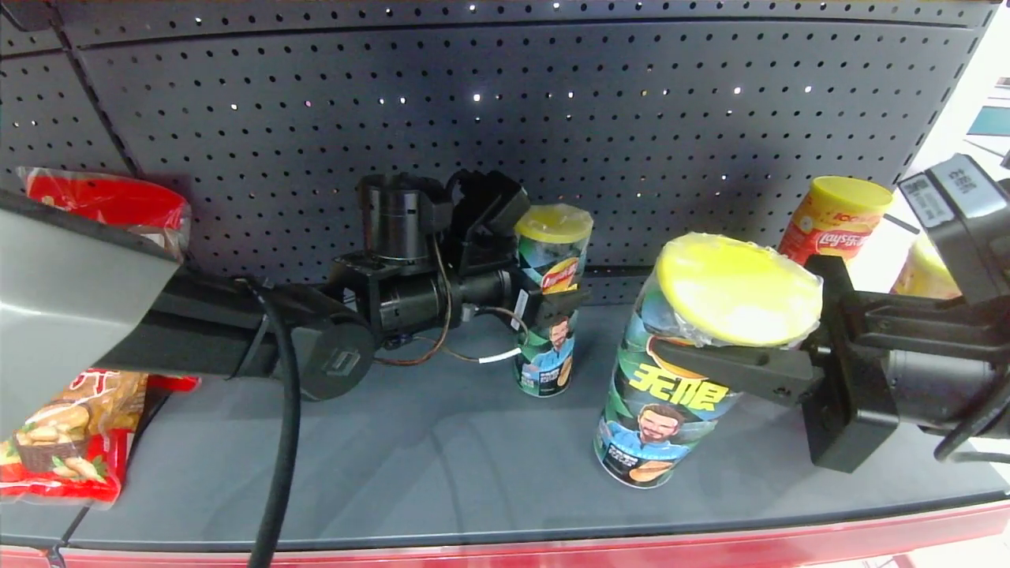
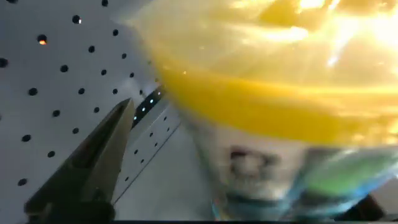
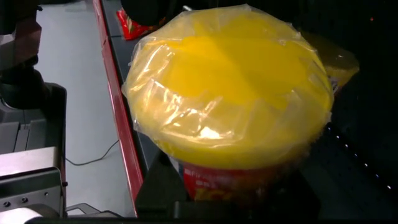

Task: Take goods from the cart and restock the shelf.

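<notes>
My right gripper [image 1: 714, 351] pinches the front can [image 1: 671, 410] just under its yellow lid [image 3: 230, 81], gripping from the can's right side. The can's long axis is tilted: lid leans right toward the gripper, base sits low-left near the shelf [image 1: 442, 457] front. I can't tell if the base touches. I judge it needs righting before release. My left gripper [image 1: 552, 298] looks spread around the rear can [image 1: 544, 355], which stands upright by the pegboard [image 1: 394, 118]; 1 finger [image 2: 93, 168] shows a gap.

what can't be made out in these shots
Head view: yellow object behind the right arm, mostly hidden, kind unclear.
Left wrist view: upright chip can label blurred, too close.
Right wrist view: tilted chip can mostly hidden under its lid.
Head view: snack bag partly covered by left arm.
</notes>
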Tool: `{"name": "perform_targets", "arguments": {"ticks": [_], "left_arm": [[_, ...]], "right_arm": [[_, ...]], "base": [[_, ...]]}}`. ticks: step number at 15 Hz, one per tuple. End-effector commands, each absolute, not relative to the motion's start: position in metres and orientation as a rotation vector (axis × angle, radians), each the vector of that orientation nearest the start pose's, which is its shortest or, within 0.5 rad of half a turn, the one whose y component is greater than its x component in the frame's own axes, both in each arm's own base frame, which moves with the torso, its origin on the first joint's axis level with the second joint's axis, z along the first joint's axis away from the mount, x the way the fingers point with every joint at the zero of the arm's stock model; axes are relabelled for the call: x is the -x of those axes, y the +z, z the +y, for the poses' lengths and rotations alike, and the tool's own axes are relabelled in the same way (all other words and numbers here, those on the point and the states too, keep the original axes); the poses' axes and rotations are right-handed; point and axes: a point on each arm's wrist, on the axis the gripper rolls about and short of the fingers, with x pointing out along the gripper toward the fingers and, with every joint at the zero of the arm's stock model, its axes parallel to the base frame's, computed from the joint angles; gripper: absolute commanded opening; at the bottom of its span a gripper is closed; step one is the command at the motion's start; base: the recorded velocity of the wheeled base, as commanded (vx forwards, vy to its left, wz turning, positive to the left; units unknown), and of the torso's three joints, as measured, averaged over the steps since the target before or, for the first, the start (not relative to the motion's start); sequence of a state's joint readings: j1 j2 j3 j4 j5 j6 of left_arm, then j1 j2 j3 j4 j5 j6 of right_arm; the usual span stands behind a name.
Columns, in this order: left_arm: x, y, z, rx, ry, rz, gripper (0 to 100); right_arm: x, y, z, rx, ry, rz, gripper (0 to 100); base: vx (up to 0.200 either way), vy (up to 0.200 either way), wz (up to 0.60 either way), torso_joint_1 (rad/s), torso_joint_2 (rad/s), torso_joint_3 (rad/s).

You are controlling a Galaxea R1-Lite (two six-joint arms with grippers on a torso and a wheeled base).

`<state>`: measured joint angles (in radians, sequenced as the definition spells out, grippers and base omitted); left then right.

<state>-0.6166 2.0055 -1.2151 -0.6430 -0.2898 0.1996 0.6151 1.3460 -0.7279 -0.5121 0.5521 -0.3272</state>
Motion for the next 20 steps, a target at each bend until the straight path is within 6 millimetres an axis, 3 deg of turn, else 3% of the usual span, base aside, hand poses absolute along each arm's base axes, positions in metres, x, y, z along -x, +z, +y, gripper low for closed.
{"name": "perform_targets", "arguments": {"ticks": [1, 3, 5, 8, 9, 12, 16, 20], "left_arm": [[-0.329, 0.180, -0.243, -0.212, -0.918, 0.067, 0], [-0.325, 0.184, -0.242, -0.210, -0.920, 0.051, 0], [-0.309, 0.196, -0.233, -0.207, -0.929, 0.040, 0], [-0.269, 0.213, -0.212, -0.206, -0.955, 0.028, 0], [-0.244, 0.219, -0.202, -0.206, -0.976, 0.026, 0], [-0.195, 0.210, -0.176, -0.220, -1.014, 0.080, 0], [-0.188, 0.200, -0.171, -0.228, -1.006, 0.119, 0], [-0.205, 0.200, -0.199, -0.232, -1.041, 0.120, 0]], "right_arm": [[-0.170, 0.241, 0.134, 0.291, 1.174, -0.077, 0], [-0.170, 0.240, 0.135, 0.289, 1.176, -0.071, 0], [-0.173, 0.240, 0.136, 0.288, 1.174, -0.065, 0], [-0.177, 0.237, 0.139, 0.286, 1.173, -0.050, 0], [-0.180, 0.237, 0.141, 0.286, 1.172, -0.045, 0], [-0.186, 0.237, 0.146, 0.287, 1.174, -0.044, 0], [-0.188, 0.239, 0.148, 0.287, 1.172, -0.047, 0], [-0.186, 0.242, 0.147, 0.287, 1.168, -0.059, 0]], "base": [[0.000, 0.000, 0.00, 0.000, 0.00, 0.000], [0.000, 0.000, 0.00, 0.000, 0.00, 0.000], [0.000, 0.000, 0.00, 0.000, 0.00, 0.000], [0.000, 0.000, 0.00, 0.000, 0.00, 0.000], [0.000, 0.000, 0.00, 0.000, 0.00, 0.000], [0.000, 0.000, 0.00, 0.000, 0.00, 0.000], [0.000, 0.000, 0.00, 0.000, 0.00, 0.000], [0.000, 0.000, 0.00, 0.000, 0.00, 0.000]]}}
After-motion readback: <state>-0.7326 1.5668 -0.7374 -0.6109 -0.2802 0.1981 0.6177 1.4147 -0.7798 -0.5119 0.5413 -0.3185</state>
